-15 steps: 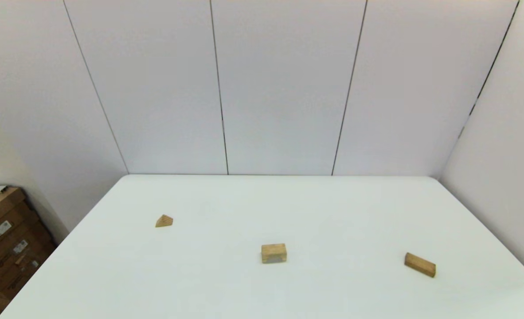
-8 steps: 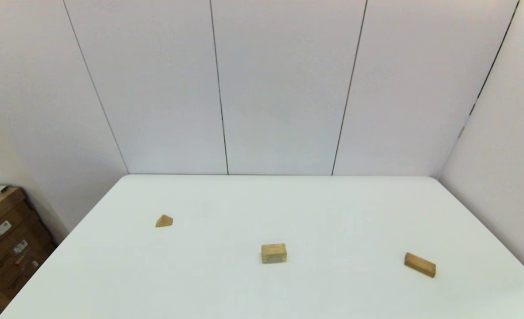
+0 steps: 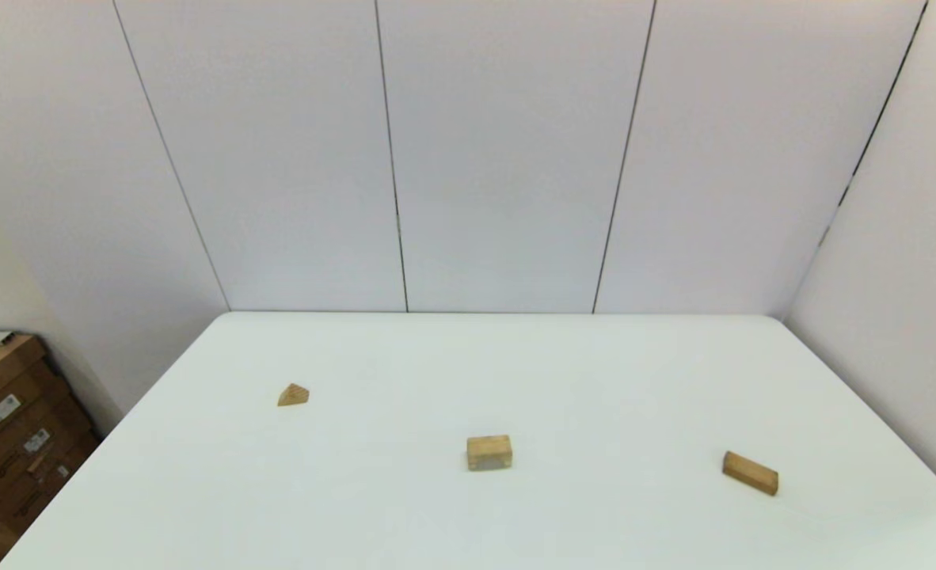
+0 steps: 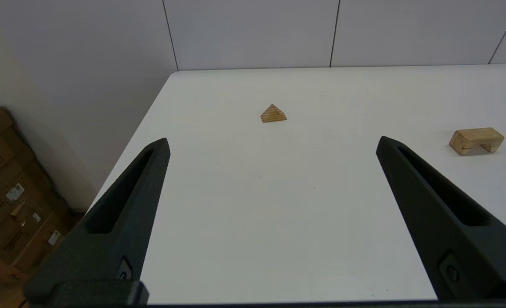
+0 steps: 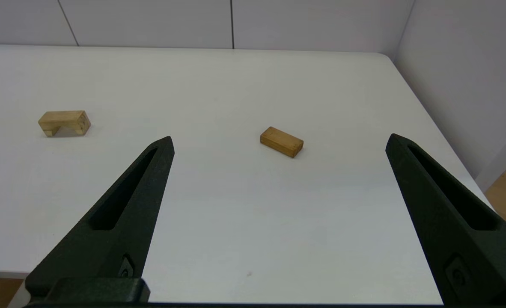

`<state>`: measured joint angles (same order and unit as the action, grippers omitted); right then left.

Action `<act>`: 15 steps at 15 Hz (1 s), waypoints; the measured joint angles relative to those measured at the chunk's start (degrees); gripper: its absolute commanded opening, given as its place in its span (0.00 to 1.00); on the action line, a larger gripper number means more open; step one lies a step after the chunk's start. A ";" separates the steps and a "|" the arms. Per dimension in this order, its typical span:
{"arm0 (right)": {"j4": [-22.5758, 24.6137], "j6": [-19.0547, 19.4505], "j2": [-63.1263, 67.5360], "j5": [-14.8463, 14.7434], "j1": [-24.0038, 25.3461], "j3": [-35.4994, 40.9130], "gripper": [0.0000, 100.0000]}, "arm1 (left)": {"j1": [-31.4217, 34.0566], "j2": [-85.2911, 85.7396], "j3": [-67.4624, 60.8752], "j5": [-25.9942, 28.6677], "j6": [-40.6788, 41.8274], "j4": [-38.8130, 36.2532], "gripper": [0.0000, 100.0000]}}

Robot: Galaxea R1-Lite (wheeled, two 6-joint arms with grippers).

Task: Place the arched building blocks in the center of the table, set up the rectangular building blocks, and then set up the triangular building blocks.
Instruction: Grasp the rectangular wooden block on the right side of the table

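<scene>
On the white table [image 3: 515, 372] three wooden blocks lie well apart from one another. The arch block [image 3: 489, 452] sits near the middle, toward my side, resting on its two short legs with the flat top up. From my head camera it looks like a plain chunk with its long axis running left to right; only my wrist cameras show the curved cut-out beneath it [image 4: 477, 140] [image 5: 64, 122].

The flat bar [image 3: 750, 473] lies far to my right, on its broad face, its long axis slanting so the left end points farther away from me and the right end nearer. My right wrist camera shows it [image 5: 281, 141] ahead of my right gripper [image 5: 278, 143], whose fingers are spread wide and hold nothing, hanging over the table's near edge.

The small triangle [image 3: 293, 394] sits to my left and farther back, ridge pointing up. My left wrist camera shows its striped triangular end face [image 4: 273, 114] turned toward me. My left gripper [image 4: 272, 143] is likewise spread wide and empty, above the near left part of the table. Neither arm shows in my head camera.

Cardboard boxes [image 3: 9, 427] stand on the floor past the table's left side.
</scene>
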<state>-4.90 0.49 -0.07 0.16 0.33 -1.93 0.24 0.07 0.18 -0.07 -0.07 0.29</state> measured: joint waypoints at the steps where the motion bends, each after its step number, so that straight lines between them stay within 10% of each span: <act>1: 0.00 0.09 0.00 0.00 0.00 0.00 1.00 | 0.00 -0.02 0.00 0.00 0.00 0.00 1.00; 8: -1.11 1.22 4.69 0.24 -0.02 -4.29 1.00 | 0.00 0.00 0.00 0.00 0.00 -0.05 1.00; 15: -0.72 4.46 50.21 1.00 0.13 -21.88 1.00 | 0.00 -0.02 0.00 0.00 0.00 -0.02 1.00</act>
<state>-5.62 4.95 50.14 1.16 0.46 -23.81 0.24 0.05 0.18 -0.07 -0.07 0.27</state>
